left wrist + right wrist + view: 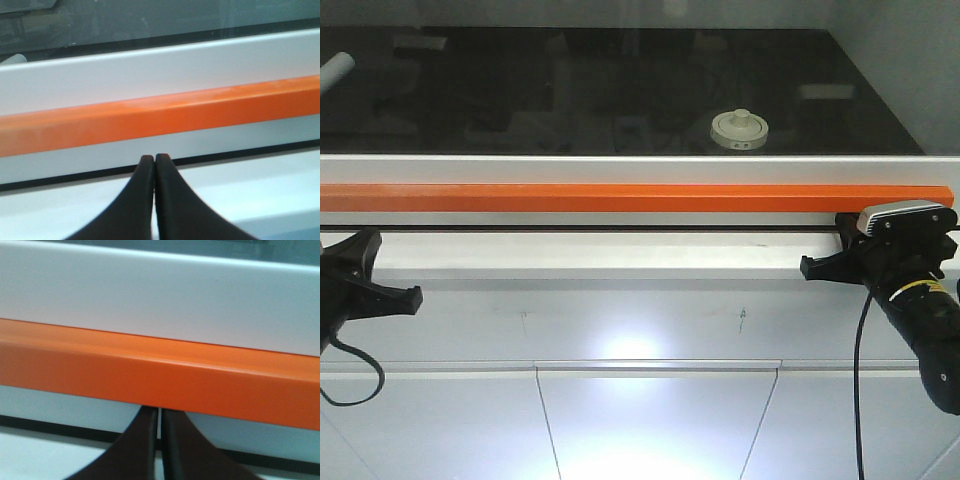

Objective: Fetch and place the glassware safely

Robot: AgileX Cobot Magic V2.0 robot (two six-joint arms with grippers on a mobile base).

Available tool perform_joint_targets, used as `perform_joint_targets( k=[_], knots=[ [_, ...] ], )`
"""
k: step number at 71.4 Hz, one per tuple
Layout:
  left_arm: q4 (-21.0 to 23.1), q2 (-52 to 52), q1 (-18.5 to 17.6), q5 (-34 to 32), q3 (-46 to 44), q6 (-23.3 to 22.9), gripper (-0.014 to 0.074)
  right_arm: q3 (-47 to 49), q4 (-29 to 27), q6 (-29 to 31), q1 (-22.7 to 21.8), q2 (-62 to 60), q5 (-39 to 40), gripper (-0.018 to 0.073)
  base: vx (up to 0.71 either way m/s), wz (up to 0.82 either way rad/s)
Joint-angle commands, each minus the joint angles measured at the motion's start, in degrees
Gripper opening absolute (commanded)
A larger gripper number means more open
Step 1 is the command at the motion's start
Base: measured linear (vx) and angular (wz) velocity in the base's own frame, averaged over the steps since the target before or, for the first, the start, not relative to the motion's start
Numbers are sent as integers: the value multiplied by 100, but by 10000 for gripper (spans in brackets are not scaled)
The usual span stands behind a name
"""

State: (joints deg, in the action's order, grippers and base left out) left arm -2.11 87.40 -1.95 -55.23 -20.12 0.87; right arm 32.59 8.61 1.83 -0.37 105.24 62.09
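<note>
While jar point(739, 131) shows only in front view, left gripper point(154, 157) pinched closed, right gripper point(159, 413) seemingly too.

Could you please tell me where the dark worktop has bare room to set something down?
The dark worktop is bare from the lidded jar to its right edge, and across the wide stretch between the jar and the white tube at far left. Nothing is crowded. The white ledge below the orange bar is bare between the left claw and right claw.
</note>
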Motion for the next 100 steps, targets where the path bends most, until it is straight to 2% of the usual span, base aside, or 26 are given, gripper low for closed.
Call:
perform_joint_targets(
  k=[1,25,43,60,79,100],
  knots=[
    [17,239,-26,-818,-241,-13,-7,156,8,45,11,-232,615,-1,0,0],
    [71,1156,-26,-602,-1080,-13,-7,156,8,45,11,-232,615,-1,0,0],
    [71,1404,-26,-532,-1453,-13,-7,156,8,45,6,-232,616,-1,0,0],
    [70,1439,-26,-491,-1861,-13,-7,156,8,45,6,-232,616,-1,0,0],
    [70,1422,-26,-537,-1874,-87,-7,156,8,45,6,-232,687,-1,0,1],
    [70,958,-26,-502,-1879,-52,-7,186,8,45,6,-384,759,-1,0,0]
  ],
)
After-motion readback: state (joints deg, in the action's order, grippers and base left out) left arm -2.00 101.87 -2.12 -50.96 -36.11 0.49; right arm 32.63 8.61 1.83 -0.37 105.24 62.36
